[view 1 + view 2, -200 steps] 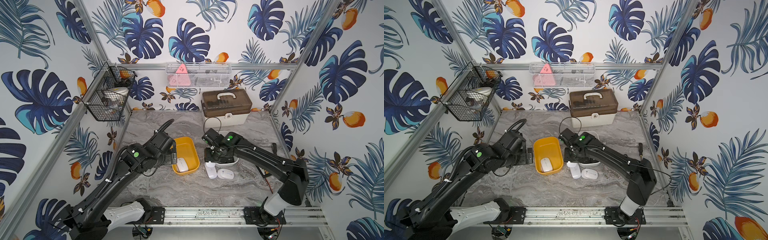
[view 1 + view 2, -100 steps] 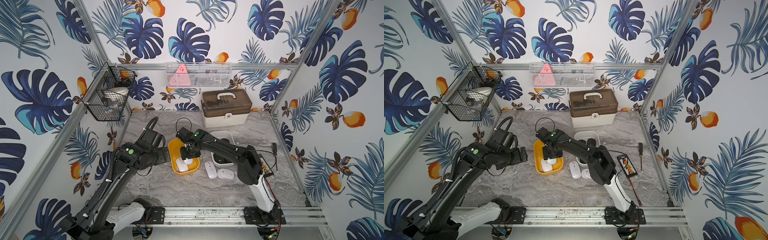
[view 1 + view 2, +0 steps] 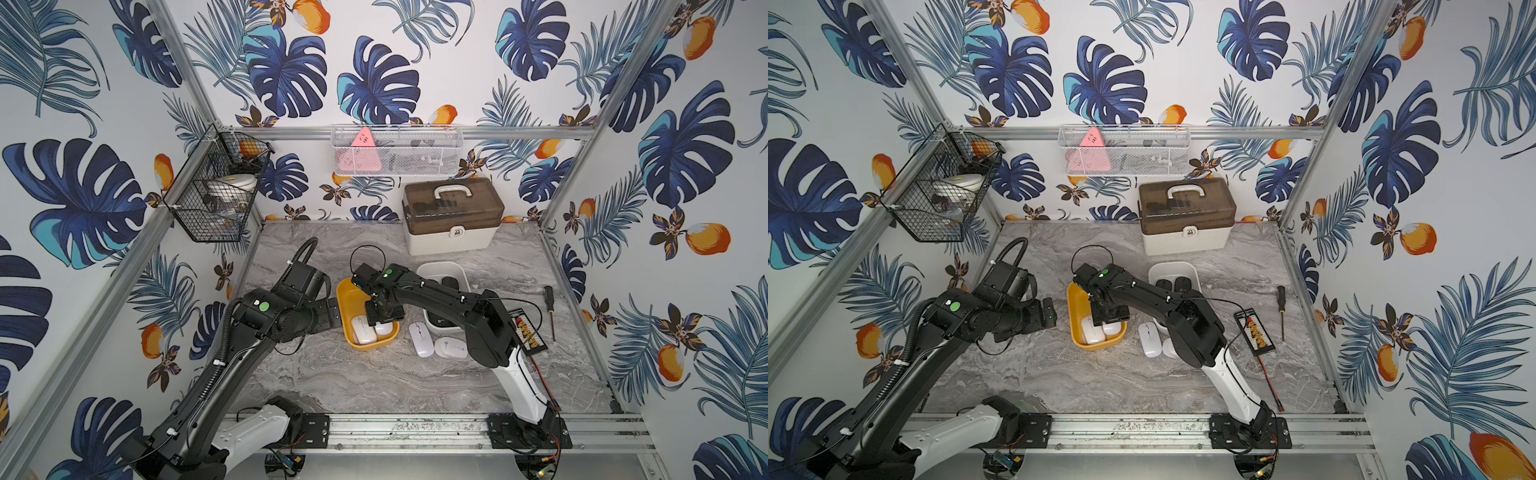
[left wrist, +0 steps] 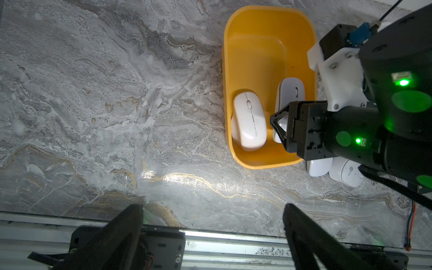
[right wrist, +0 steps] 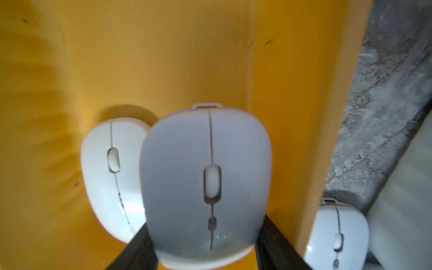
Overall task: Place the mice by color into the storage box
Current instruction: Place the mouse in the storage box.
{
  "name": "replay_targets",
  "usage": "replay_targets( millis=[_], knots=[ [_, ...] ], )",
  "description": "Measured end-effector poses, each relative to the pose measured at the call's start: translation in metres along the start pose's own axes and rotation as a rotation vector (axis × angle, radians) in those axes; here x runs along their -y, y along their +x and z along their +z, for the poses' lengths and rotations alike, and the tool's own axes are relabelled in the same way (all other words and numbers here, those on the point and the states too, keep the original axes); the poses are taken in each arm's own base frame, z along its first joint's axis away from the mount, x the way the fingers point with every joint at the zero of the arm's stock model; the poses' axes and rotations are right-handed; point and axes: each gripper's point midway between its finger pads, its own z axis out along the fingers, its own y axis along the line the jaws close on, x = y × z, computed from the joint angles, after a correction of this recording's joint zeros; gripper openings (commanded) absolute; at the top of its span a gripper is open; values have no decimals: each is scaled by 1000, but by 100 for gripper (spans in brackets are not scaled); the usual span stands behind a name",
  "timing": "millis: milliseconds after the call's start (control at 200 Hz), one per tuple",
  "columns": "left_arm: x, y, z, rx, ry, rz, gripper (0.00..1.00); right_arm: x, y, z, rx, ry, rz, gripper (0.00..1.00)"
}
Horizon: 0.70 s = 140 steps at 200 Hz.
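Observation:
In both top views my right gripper (image 3: 380, 318) sits low inside the yellow box (image 3: 348, 297), opening around a white mouse (image 5: 205, 182). Another white mouse (image 5: 112, 168) lies flat in the box right beside it, also visible in the left wrist view as a white mouse (image 4: 249, 120). Two more white mice (image 3: 421, 339) (image 3: 451, 347) lie on the table in front of the white box (image 3: 440, 270), which holds black mice (image 3: 449, 284). My left gripper (image 3: 334, 313) hangs open and empty just left of the yellow box.
A brown-lidded case (image 3: 451, 216) stands at the back. A screwdriver (image 3: 549, 307) and a small black rack with orange beads (image 3: 525, 336) lie at the right. Wire baskets (image 3: 216, 187) (image 3: 395, 153) hang on the walls. The metal rail (image 3: 415, 432) runs along the front.
My right gripper carried the white mouse from beside the white box over to the yellow box and lowered into it. The left arm drew back a little to the left.

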Motion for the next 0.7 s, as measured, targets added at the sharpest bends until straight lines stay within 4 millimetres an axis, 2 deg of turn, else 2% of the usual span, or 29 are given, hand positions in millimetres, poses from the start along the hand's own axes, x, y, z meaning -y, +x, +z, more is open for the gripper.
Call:
replay_targets(
  millis=[180, 410, 590, 700],
  knots=[
    [2, 0, 1, 1, 14, 2, 99, 3, 7, 9, -25, 16, 40, 64],
    [4, 3, 2, -6, 28, 14, 99, 2, 9, 11, -29, 15, 73, 73],
    [6, 4, 1, -11, 39, 24, 99, 0, 11, 5, -22, 7, 92, 75],
    [7, 3, 0, -9, 50, 26, 99, -1, 11, -7, -6, -8, 108, 76]
  ],
)
